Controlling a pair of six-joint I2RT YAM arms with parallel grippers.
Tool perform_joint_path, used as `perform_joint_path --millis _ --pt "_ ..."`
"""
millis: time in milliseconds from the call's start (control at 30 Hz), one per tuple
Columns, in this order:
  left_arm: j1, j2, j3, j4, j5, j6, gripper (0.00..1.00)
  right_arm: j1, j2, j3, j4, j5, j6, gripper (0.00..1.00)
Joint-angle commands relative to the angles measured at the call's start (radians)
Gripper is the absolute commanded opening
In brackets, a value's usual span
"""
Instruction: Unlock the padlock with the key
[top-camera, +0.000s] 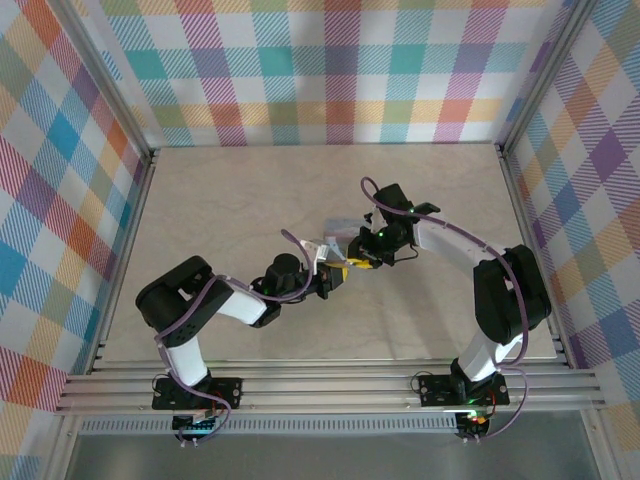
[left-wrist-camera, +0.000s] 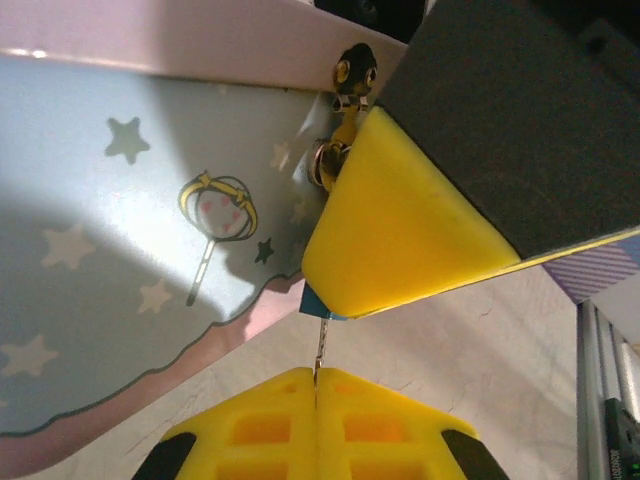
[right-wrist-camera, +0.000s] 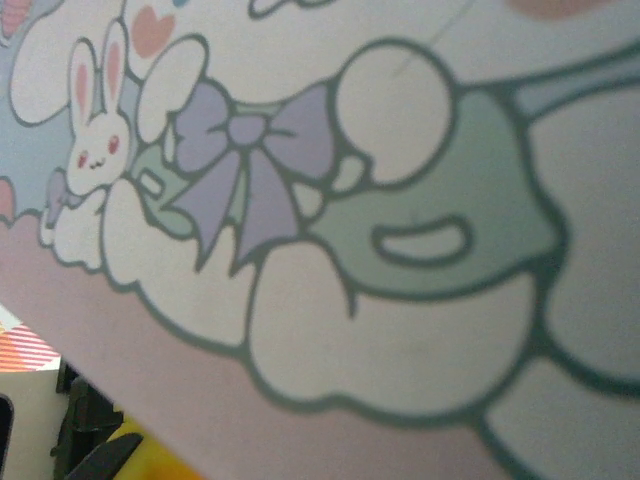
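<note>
Firstly, padlock (left-wrist-camera: 316, 300): only a small blue-teal corner shows, tucked under a yellow finger (left-wrist-camera: 400, 220) of the right gripper, right beside the tin's side wall and below its gold hasp (left-wrist-camera: 352, 75).
Key (left-wrist-camera: 320, 345): a thin silvery blade, standing between the left gripper's fingertips and the padlock's corner, its tip touching that corner.
Left gripper (left-wrist-camera: 315, 385): yellow fingers pressed together, pinching the key.
Right gripper (top-camera: 358, 262): one finger lies against the padlock; whether the pair is clamped cannot be told.
Left arm: elbow folded out to the left, forearm running right toward mid-table.
Right arm: rises from its base, then reaches left, wrist bent down over the tin.
Tin (right-wrist-camera: 400, 350): pastel blue and pink, with stars on its side and cartoon animals on its lid; what is inside is hidden.
Table (top-camera: 250, 190): pale marbled top, both grippers meeting near its middle.
</note>
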Motion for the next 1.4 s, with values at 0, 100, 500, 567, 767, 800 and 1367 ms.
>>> perform_joint_path --millis 0,100,500,567,767,800,1367 --pt "-0.046 -0.070 0.078 0.195 0.016 0.047 0.00 0.020 0.000 -0.009 0.017 -0.092 -0.020 0.00" --pt "-0.049 -0.078 0.057 0.225 -0.023 0.055 0.00 0.013 -0.004 -0.011 0.003 -0.091 -0.033 0.00" --pt "-0.171 -0.179 0.088 -0.008 -0.190 0.302 0.00 -0.015 -0.008 -0.042 0.049 -0.144 0.061 0.00" --pt "-0.165 -0.150 0.092 0.035 -0.175 0.257 0.00 -0.016 -0.013 -0.051 0.072 -0.159 0.076 0.00" --pt "-0.048 -0.054 0.071 0.304 -0.009 -0.066 0.00 -0.015 -0.029 -0.094 0.128 -0.197 0.070 0.00" --pt "-0.032 -0.054 0.083 0.303 0.028 -0.092 0.00 -0.016 -0.030 -0.096 0.120 -0.194 0.057 0.00" --pt "0.005 -0.028 0.138 0.264 0.158 -0.056 0.00 -0.015 0.000 -0.064 0.020 -0.162 -0.029 0.00"
